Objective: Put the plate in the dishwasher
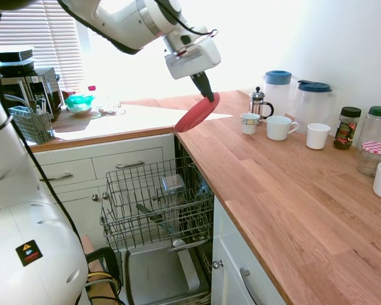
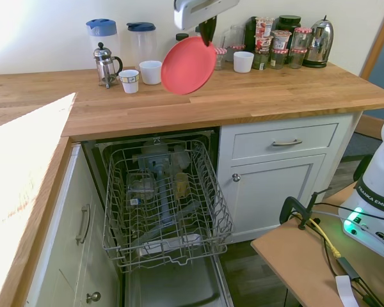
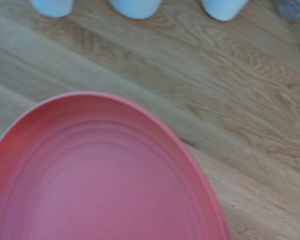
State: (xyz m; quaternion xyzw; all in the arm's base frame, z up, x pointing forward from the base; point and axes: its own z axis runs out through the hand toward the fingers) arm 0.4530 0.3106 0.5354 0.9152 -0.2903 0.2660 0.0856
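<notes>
In my wrist view, nearest to me, the plate (image 3: 100, 175) fills the lower part, with the wooden counter (image 3: 240, 100) under it. My gripper (image 2: 207, 35) is closed on the plate's rim at about 12 o'clock, the fingers nearly together with only the thin edge between them. The plate hangs tilted, almost on its edge, in the air above the counter, near the counter's front edge.

In the second exterior view the dishwasher (image 2: 160, 204) stands open at about 6 o'clock from the plate, its wire rack (image 2: 163, 243) pulled out and well below the counter. Some dishes already lie in the rack, but I cannot tell exactly which.

I judge I am in the carrying step: the plate is lifted and not yet over the rack. The next move calls for going out past the counter edge, then down, keeping the plate upright so it slides between the wires without knocking on them.

Farther back, at about 9 o'clock from the plate, are white mugs (image 2: 150, 71) and a coffee press (image 2: 105, 64).

Readable writing: only "FRANKA EMIKA" on the arm base (image 2: 377, 185). The jar labels are too small to read.
</notes>
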